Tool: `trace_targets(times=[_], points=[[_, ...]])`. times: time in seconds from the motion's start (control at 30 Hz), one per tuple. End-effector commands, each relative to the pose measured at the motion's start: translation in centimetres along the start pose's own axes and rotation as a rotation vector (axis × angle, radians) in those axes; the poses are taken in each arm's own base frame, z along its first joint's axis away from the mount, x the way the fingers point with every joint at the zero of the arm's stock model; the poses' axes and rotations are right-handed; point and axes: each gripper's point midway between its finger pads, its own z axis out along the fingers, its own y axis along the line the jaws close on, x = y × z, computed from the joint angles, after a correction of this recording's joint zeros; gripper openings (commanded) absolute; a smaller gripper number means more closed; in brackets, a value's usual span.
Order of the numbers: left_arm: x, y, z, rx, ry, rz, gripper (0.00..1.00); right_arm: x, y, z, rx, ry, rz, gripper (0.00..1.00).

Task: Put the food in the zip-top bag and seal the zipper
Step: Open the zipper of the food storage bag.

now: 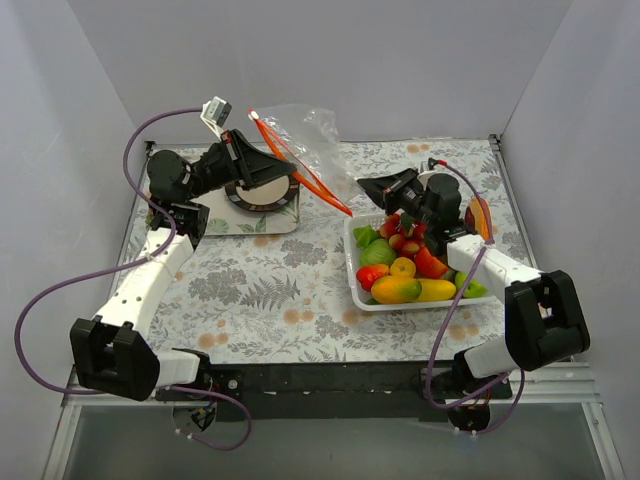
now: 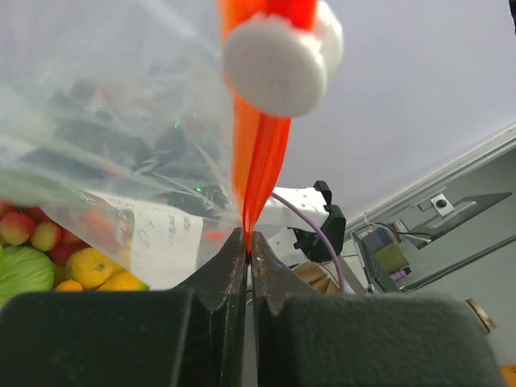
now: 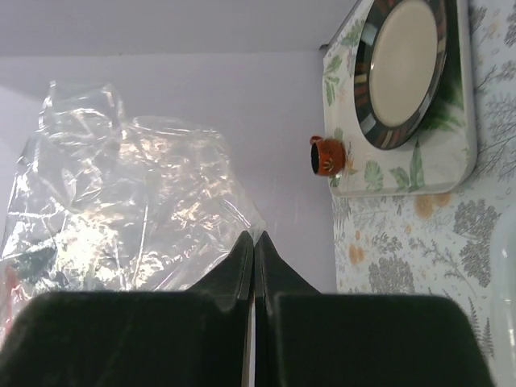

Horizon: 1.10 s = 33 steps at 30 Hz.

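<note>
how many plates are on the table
1. The dark-rimmed plate sits on the floral tray at the back left, partly under the left arm. No other shows, though the bag could hide one.

Robot lab test booth, plain white walls (image 1: pixel 330 60), fern-print tabletop (image 1: pixel 270 290)

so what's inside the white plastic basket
Glossy plastic toy fruits fill the white plastic basket: red, green, yellow and orange pieces. The right arm crosses its far right side, hiding whatever lies beneath.
</note>
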Motion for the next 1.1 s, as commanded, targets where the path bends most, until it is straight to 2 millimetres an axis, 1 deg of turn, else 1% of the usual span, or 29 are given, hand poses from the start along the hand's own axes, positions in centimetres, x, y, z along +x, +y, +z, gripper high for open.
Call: trace_targets(times=[0.0,0.13,0.17,0.23,0.27,0.3,0.33,0.37,0.4,0.43,0.47,0.5,0.53,0.57,0.6,0.63,0.67,0.7,0.73,0.77,0.8,0.83,0.87,0.9,0.93,0.97,1.0,1.03,1.07], points=[[0.7,-2.1,-0.4,-0.027,0.013,-0.302,0.0,-2.9,0.9,-1.2,-0.017,-0.074,-0.099,0.01],[0.7,-1.8,-0.5,-0.049,0.008,-0.308,0.0,-4.2,1.0,-1.5,0.007,-0.102,-0.161,0.01],[0.8,-1.3,-0.5,-0.076,0.008,-0.329,0.0,-4.9,1.1,-1.8,0.01,-0.117,-0.175,0.01],[0.5,-1.5,-0.3,-0.098,0.004,-0.295,0.0,-5.1,1.3,-2.0,0.005,-0.108,-0.195,0.03],[0.8,-0.1,-0.4,-0.156,0.014,-0.289,0.0,-5.1,1.6,-1.8,0.005,-0.1,-0.216,0.08],[-0.3,-0.8,-0.1,-0.172,-0.004,-0.24,0.0,-4.9,0.4,-1.8,0.071,-0.072,-0.264,0.29],[-0.5,-0.5,-0.1,-0.203,-0.009,-0.226,0.0,-5.0,2.6,-1.6,0.059,-0.072,-0.328,0.39],[-0.3,1.1,-0.3,-0.27,0.006,-0.217,0.0,-4.0,2.7,-1.5,0.097,-0.051,-0.373,0.55],[-1.4,0.4,-0.1,-0.29,-0.019,-0.172,0.0,-4.5,2.5,-1.6,0.144,-0.086,-0.487,0.6],[-1.8,0.7,-0.2,-0.321,-0.023,-0.14,0.0,-4.0,2.0,-2.1,0.206,-0.076,-0.508,0.65],[-1.4,1.8,-0.7,-0.395,-0.017,-0.171,0.0,-3.3,3.5,-2.7,0.186,-0.087,-0.561,0.73],[-2.0,2.7,-1.1,-0.452,-0.036,-0.094,0.0,-3.4,3.8,-3.0,0.191,-0.106,-0.618,0.78],[-2.7,2.1,-1.3,-0.479,-0.057,-0.049,0.0,-2.8,2.9,-3.8,0.243,-0.084,-0.632,0.79],[-2.2,2.8,-2.2,-0.544,-0.059,-0.058,0.0,-2.5,4.2,-4.4,0.228,-0.091,-0.665,0.81],[-2.4,2.7,-3.0,-0.586,-0.065,0.022,0.0,-2.3,4.4,-4.7,0.238,-0.091,-0.688,0.81],[-3.6,3.3,-4.0,-0.675,-0.126,0.07,0.0,-1.3,4.7,-4.8,0.238,-0.07,-0.742,0.81],[-2.9,4.1,-5.3,-0.761,-0.114,0.064,0.0,-0.8,5.5,-5.2,0.247,-0.066,-0.767,0.81],[-2.9,4.6,-6.3,-0.817,-0.128,0.092,0.0,-0.7,5.8,-5.3,0.26,-0.085,-0.798,0.81],[-3.0,4.4,-7.6,-0.871,-0.149,0.153,0.0,0.8,6.3,-5.1,0.246,-0.053,-0.846,0.81],[-2.0,5.5,-8.8,-0.923,-0.134,0.139,0.0,1.9,7.4,-5.1,0.225,-0.031,-0.874,0.8],[-1.5,5.7,-9.5,-0.949,-0.137,0.143,0.0,1.8,7.9,-4.9,0.238,-0.062,-0.901,0.79],[-0.9,5.2,-10.2,-0.957,-0.139,0.165,0.0,3.9,8.1,-4.2,0.211,-0.017,-0.933,0.78],[0.4,6.5,-10.9,-0.984,-0.112,0.141,0.0,4.7,8.6,-3.8,0.188,-0.003,-0.977,0.78],[1.3,7.0,-11.3,-0.997,-0.092,0.131,0.0,5.9,9.7,-3.5,0.138,0.021,-0.999,0.77],[2.1,7.1,-11.8,-1.004,-0.075,0.129,0.0,8.1,9.4,-2.6,0.113,0.079,-1.027,0.76],[3.6,8.4,-12.5,-1.029,-0.038,0.099,0.0,9.0,9.5,-2.2,0.095,0.105,-1.066,0.74],[4.2,8.8,-12.9,-1.039,-0.024,0.089,0.0,10.0,10.2,-1.8,0.069,0.123,-1.096,0.73],[4.6,9.0,-13.1,-1.051,-0.02,0.085,0.0,12.1,9.5,-1.0,0.063,0.174,-1.124,0.72],[4.9,9.4,-13.7,-1.081,-0.016,0.082,0.0,13.1,9.3,-0.6,0.056,0.199,-1.144,0.72]])
